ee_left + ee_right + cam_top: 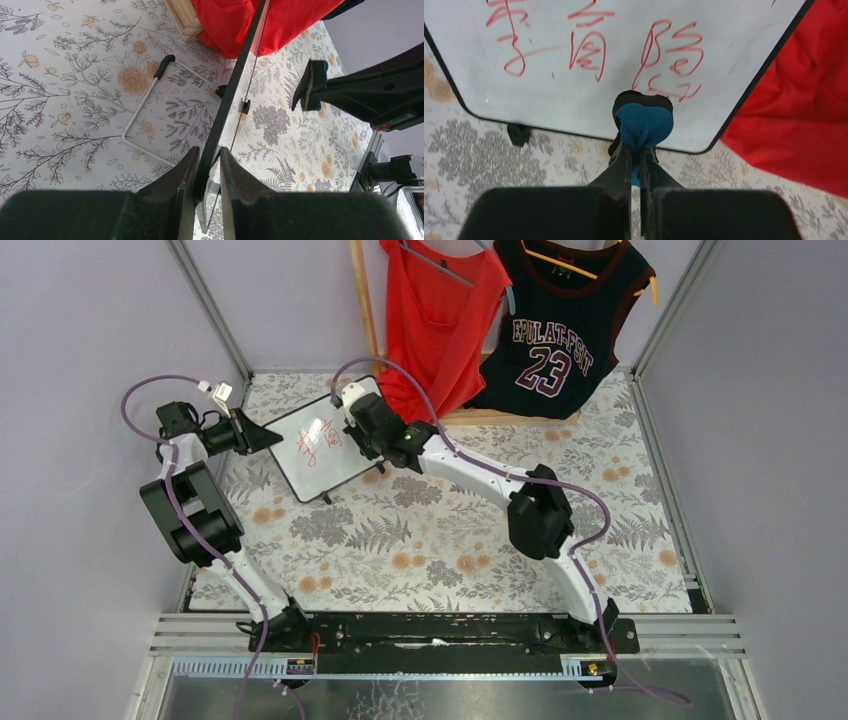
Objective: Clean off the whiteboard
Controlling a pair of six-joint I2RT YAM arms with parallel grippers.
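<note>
The whiteboard [312,452] stands tilted at the back left of the table, with red handwritten characters [589,55] on its white face [549,107]. My left gripper [268,437] is shut on the board's left edge; in the left wrist view its fingers [187,170] clamp the thin black frame [235,85]. My right gripper [350,430] is shut on a small blue eraser [644,124]. The eraser is held off the board's lower right part, just under the rightmost character. It also shows in the left wrist view [320,92].
A red tank top [440,310] and a black number 23 jersey [560,335] hang behind the board on a wooden rack [365,300]. The red cloth [804,100] lies just right of the board. A wire stand [145,100] sits behind the board. Grey walls close both sides.
</note>
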